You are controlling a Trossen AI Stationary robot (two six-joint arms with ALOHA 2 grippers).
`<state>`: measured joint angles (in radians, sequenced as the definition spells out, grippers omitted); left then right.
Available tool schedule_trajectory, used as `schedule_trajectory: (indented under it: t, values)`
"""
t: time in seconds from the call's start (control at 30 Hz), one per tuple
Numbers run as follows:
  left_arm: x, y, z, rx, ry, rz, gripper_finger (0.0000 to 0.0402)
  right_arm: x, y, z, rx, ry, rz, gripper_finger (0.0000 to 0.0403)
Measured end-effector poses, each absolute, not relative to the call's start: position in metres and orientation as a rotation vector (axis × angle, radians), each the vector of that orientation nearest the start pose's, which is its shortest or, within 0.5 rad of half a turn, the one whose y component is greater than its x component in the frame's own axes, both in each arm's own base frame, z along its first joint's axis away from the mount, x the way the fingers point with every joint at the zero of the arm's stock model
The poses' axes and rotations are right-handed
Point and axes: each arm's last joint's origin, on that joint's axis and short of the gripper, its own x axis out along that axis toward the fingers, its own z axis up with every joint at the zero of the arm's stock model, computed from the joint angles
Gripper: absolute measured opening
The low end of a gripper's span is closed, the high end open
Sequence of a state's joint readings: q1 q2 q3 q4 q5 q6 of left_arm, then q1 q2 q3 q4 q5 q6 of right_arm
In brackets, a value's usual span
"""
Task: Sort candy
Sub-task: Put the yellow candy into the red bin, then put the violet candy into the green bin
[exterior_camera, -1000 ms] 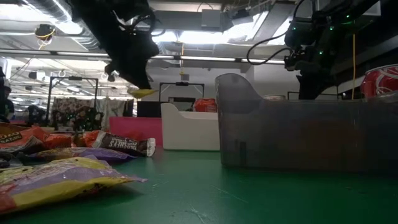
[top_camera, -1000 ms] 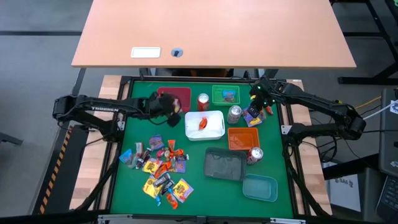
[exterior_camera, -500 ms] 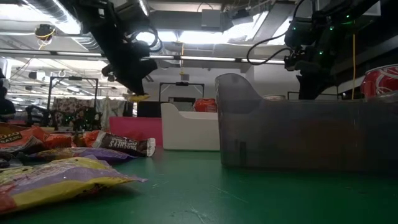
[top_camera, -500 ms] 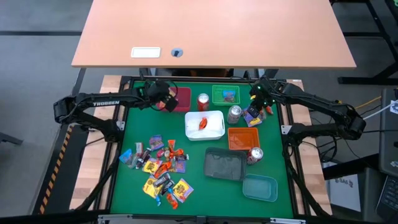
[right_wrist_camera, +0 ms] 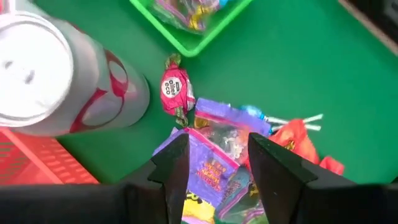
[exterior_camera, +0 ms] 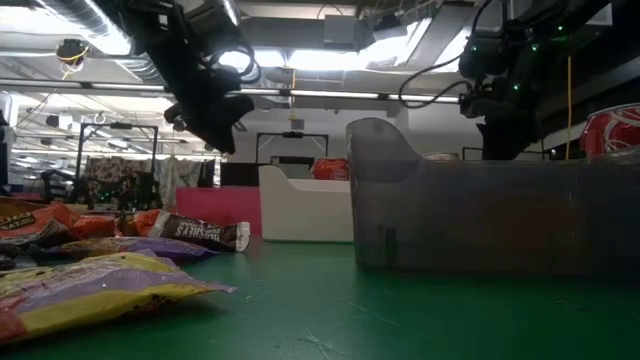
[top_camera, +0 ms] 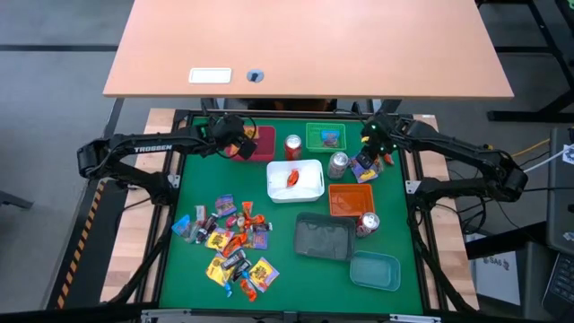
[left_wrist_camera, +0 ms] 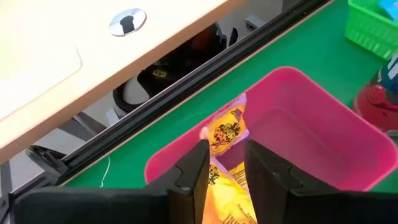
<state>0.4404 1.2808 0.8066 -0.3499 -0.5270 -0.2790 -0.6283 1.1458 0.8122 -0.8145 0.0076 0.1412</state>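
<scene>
A yellow candy point(left_wrist_camera: 227, 129) could be left hanging on the pink tray's point(left_wrist_camera: 348, 140) far rim, or knocked out, if the left gripper point(left_wrist_camera: 225, 167) is pulled away carelessly. The left gripper is held above the pink tray at the far left, its fingers apart, with yellow candy seen right below and between them in the tray. The right gripper point(right_wrist_camera: 214, 163) is held at the far right, fingers apart over a purple candy point(right_wrist_camera: 217, 165). A big candy pile point(top_camera: 230, 242) is seen near left.
</scene>
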Motion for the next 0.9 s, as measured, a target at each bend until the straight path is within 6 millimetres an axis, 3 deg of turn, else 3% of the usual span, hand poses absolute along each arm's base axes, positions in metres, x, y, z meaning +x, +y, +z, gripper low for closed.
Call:
schedule_trajectory:
  t: [0.4,0.9]
  values:
    - [0.224,0.120,0.229,-0.239,0.723,0.958,0.0089,0.151,-0.111,0.189,0.647,1.100,-0.777,0.0163]
    - [0.224,0.120,0.229,-0.239,0.723,0.958,0.0089,0.146,-0.107,0.165,0.701,1.062,-0.806,0.0157]
